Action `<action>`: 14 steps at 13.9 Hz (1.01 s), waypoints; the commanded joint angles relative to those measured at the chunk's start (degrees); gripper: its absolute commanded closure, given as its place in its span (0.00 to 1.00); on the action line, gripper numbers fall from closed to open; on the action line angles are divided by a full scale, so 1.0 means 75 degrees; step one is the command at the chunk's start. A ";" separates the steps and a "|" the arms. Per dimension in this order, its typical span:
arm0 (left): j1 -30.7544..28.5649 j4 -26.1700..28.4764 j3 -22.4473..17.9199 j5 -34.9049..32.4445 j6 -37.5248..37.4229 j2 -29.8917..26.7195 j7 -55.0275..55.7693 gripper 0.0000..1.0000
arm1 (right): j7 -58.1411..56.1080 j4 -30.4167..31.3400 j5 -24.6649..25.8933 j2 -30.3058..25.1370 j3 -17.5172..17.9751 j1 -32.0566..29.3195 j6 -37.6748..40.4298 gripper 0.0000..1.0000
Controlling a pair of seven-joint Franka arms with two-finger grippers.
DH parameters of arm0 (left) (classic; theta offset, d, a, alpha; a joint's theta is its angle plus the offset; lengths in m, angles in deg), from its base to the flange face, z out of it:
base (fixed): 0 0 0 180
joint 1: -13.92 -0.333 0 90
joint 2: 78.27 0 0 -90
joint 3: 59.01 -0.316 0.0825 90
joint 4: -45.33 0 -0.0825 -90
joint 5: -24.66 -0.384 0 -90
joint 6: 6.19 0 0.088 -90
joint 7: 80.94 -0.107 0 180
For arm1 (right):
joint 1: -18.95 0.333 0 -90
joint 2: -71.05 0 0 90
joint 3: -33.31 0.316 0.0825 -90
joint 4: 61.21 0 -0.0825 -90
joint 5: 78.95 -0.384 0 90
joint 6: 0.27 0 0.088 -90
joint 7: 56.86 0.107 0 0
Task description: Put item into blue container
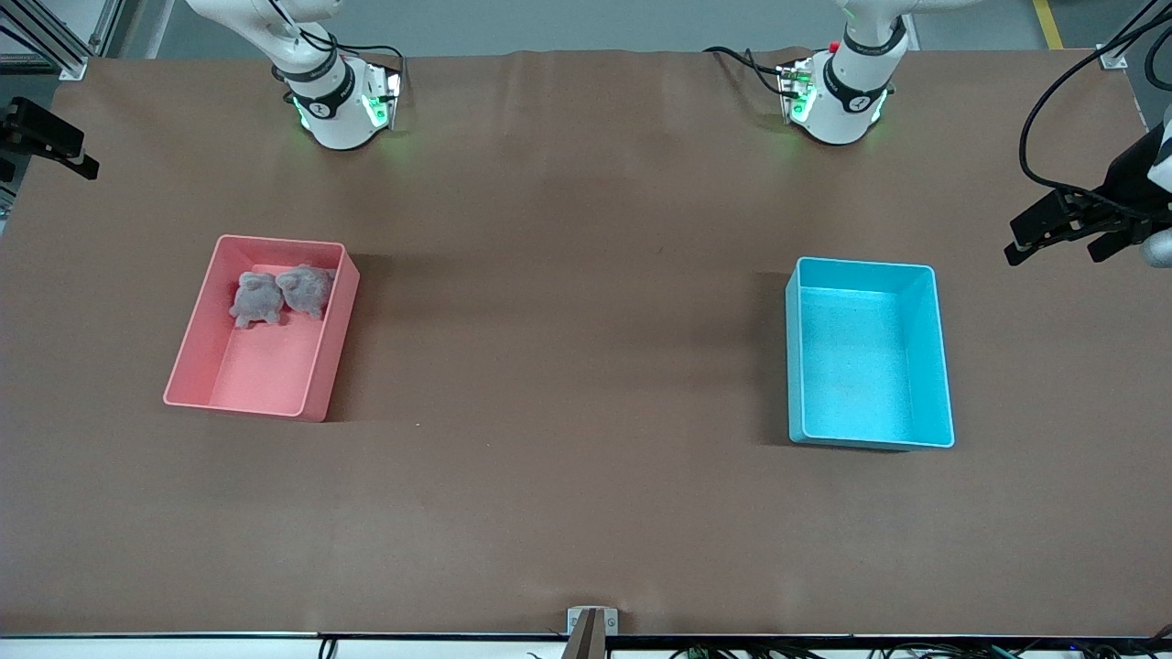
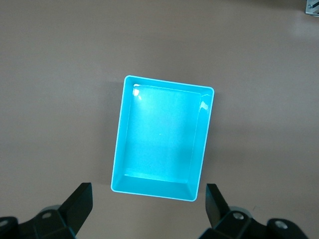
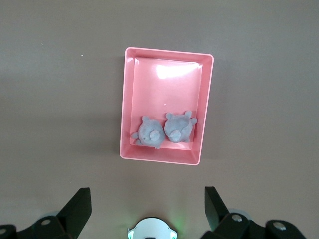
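Cyan thin-walled blue container (image 1: 943, 366), round-cornered, bare inside; left hand (image 2: 147, 209) and right hand (image 3: 147, 206) wide open, holding nothing.

Both arms wait raised above the worktop, tools empty.
The left tool (image 2: 147, 211) hangs with its fingers (image 2: 79, 201) spread wide; the right tool (image 3: 147, 211) hangs likewise, fingers (image 3: 79, 204) apart, gripping nothing.

Blue container (image 1: 868, 352) open-topped, unobstructed above
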 commanded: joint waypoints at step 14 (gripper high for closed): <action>0.0018 -0.0100 0.0002 -0.0096 -0.0017 0.0031 0.0006 0.00 | -0.0138 -0.0075 0.0016 0.1459 -0.0014 -0.0362 -0.0324 0.00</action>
